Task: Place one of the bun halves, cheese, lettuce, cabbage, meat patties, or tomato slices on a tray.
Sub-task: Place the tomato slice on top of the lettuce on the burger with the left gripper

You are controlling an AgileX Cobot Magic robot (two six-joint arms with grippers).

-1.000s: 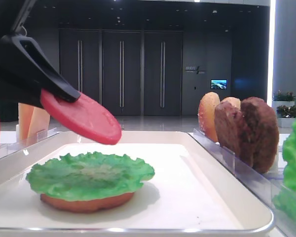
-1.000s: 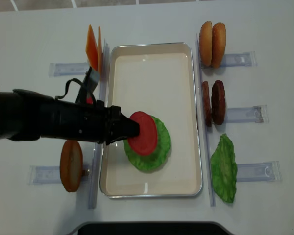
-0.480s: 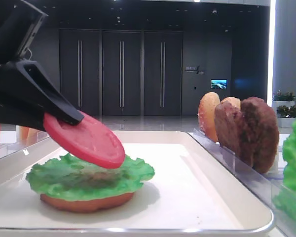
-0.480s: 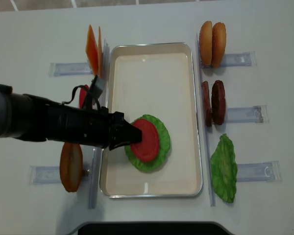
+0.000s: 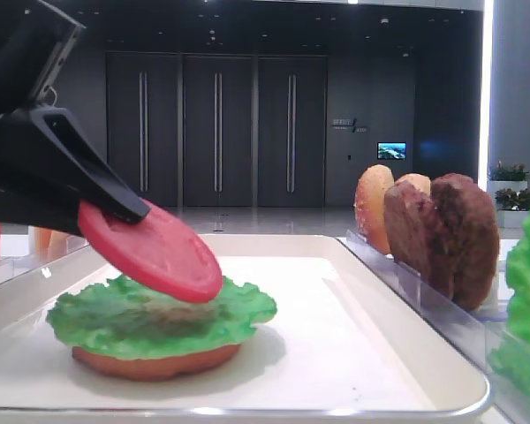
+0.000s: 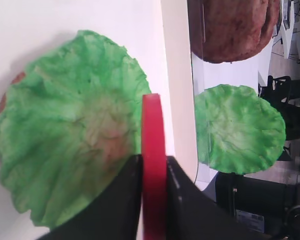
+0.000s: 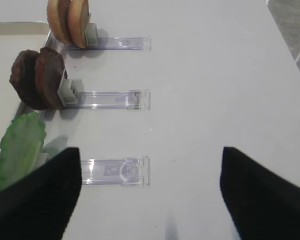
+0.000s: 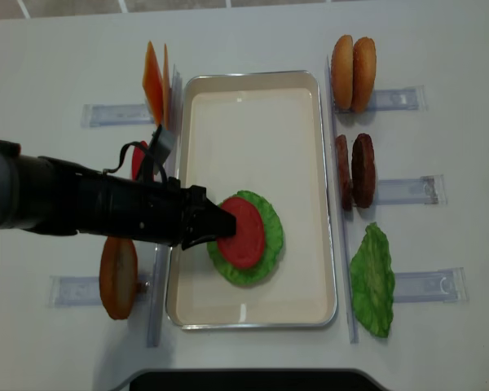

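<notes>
Here the left gripper pinches a tomato slice by its rim, jaws nearly closed with the disc edge-on between them. The slice hangs tilted, its low edge touching or just over the lettuce directly below the jaws; that leaf lies on a bun half on the tray. Released at this tilt, the slice could slide off the ruffled leaf toward the tray floor, or drag the leaf askew if the jaws pull away low. Beyond the jaws the tray lies bare up to its far rim, with patties past it; room to retreat lies back over the near rim. The right gripper is spread wide, empty, well apart.
</notes>
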